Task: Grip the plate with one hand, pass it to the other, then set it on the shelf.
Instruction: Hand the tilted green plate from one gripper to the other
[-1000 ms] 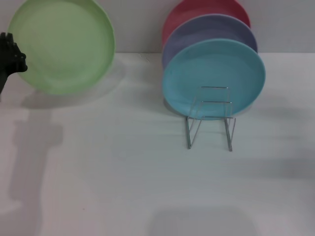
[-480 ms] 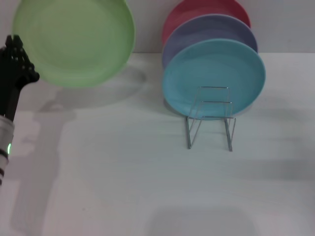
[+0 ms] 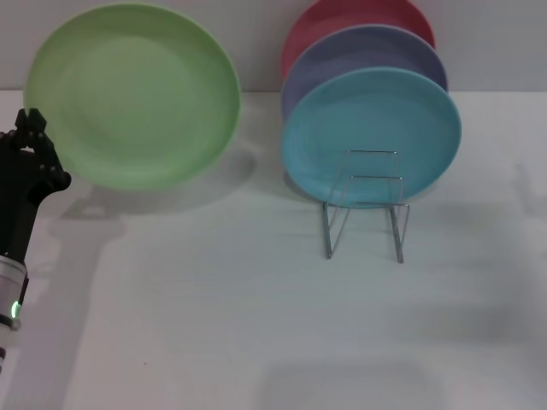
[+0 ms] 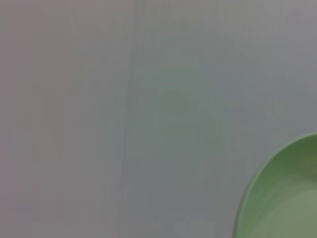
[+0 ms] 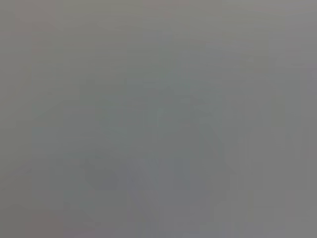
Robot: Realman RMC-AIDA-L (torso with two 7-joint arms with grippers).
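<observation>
The light green plate (image 3: 132, 96) hangs in the air at the back left, tilted up so its face is toward me. My left gripper (image 3: 36, 137) is shut on its lower left rim, and below it the silver arm shows a green light (image 3: 14, 307). In the left wrist view only a curved piece of the plate (image 4: 287, 198) shows against a plain grey surface. The chrome wire shelf (image 3: 366, 205) stands right of centre on the white table. My right gripper is out of view, and its wrist view shows only blank grey.
In the shelf stand a turquoise plate (image 3: 371, 137), a lavender plate (image 3: 363, 51) behind it and a red plate (image 3: 342, 21) at the back. The plate's shadow lies on the white table (image 3: 214, 299) under and behind the green plate.
My left gripper and the green plate have moved right, toward the middle, and more of the arm with its green light has come into view.
</observation>
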